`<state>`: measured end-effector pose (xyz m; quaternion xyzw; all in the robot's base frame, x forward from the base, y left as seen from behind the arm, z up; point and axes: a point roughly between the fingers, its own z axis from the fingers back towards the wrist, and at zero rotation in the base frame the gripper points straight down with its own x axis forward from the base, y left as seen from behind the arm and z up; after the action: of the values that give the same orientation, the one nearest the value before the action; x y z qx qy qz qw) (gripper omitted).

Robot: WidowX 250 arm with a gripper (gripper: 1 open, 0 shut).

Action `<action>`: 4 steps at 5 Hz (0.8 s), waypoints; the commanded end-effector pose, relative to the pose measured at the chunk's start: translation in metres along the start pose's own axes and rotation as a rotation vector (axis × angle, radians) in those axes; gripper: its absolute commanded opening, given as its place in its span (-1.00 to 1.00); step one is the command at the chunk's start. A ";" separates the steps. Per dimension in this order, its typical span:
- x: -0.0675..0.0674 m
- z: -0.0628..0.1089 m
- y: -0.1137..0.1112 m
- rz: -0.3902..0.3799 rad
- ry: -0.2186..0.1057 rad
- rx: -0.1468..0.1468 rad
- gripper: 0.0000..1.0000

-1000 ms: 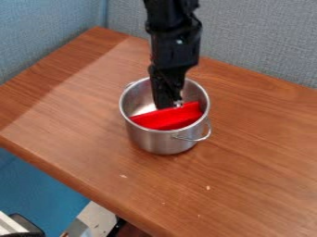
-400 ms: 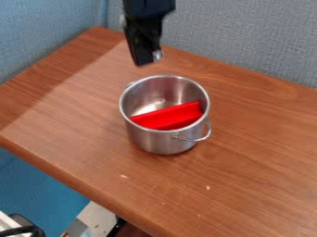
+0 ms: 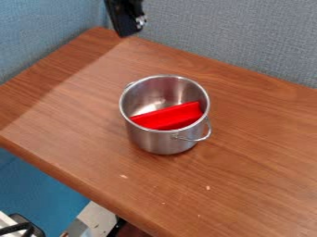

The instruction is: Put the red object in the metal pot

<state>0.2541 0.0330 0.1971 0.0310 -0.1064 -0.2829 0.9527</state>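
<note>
The red object (image 3: 169, 116) lies inside the metal pot (image 3: 166, 134), leaning across its bottom against the right wall. The shiny pot stands near the middle of the wooden table, its small handle (image 3: 192, 136) facing the front right. My gripper (image 3: 125, 26) shows only as a dark tip at the top edge, high above the table and well up and left of the pot. Its jaws look shut and nothing hangs from them.
The brown wooden table (image 3: 74, 93) runs diagonally, with its front edge (image 3: 74, 180) dropping off at lower left. A grey-blue wall (image 3: 235, 37) stands behind the table.
The gripper has risen out of the pot and moved up and left, nearly out of the picture. The red object stays lying in the pot.
</note>
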 end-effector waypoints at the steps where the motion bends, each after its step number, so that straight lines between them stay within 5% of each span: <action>1: 0.007 0.000 -0.003 -0.008 -0.015 0.012 -1.00; 3: -0.020 -0.017 0.008 -0.010 0.049 -0.004 -1.00; 4: -0.033 -0.022 0.007 -0.031 0.055 -0.016 -1.00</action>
<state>0.2353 0.0531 0.1595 0.0218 -0.0576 -0.2987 0.9524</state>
